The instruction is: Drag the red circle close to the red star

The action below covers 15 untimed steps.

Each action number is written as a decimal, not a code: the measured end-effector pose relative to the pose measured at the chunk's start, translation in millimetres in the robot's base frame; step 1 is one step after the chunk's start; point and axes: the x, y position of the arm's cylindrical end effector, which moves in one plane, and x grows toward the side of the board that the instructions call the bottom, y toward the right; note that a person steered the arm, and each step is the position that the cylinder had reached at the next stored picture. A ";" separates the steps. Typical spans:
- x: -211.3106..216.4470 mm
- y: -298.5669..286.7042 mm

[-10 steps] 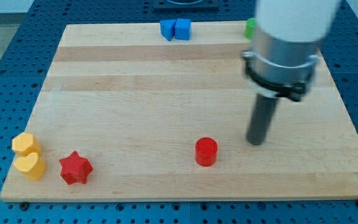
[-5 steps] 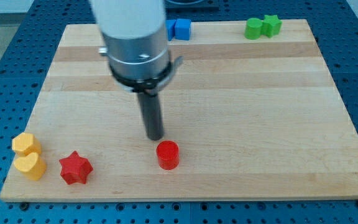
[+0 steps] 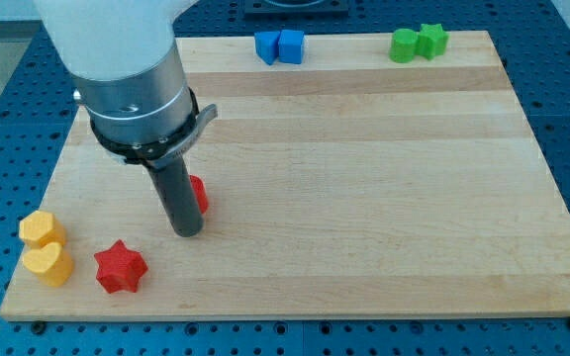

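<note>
The red circle (image 3: 199, 193) is mostly hidden behind my dark rod; only its right edge shows, left of the board's middle. My tip (image 3: 186, 233) rests on the board at the circle's lower left, touching or nearly touching it. The red star (image 3: 120, 267) lies near the view's bottom left, a short way down and left of my tip. The arm's grey body covers the board's upper left.
A yellow hexagon-like block (image 3: 42, 228) and a yellow heart (image 3: 48, 264) sit at the bottom left, beside the star. Two blue blocks (image 3: 279, 46) lie at the top edge. A green round block (image 3: 403, 44) and a green star (image 3: 431, 40) lie at the top right.
My tip has swept from the view's right to the left. The red circle has moved left and slightly up, from the board's middle bottom toward the red star.
</note>
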 end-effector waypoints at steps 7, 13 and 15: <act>-104.1 -121.8; -35.4 -86.6; -4.4 -99.4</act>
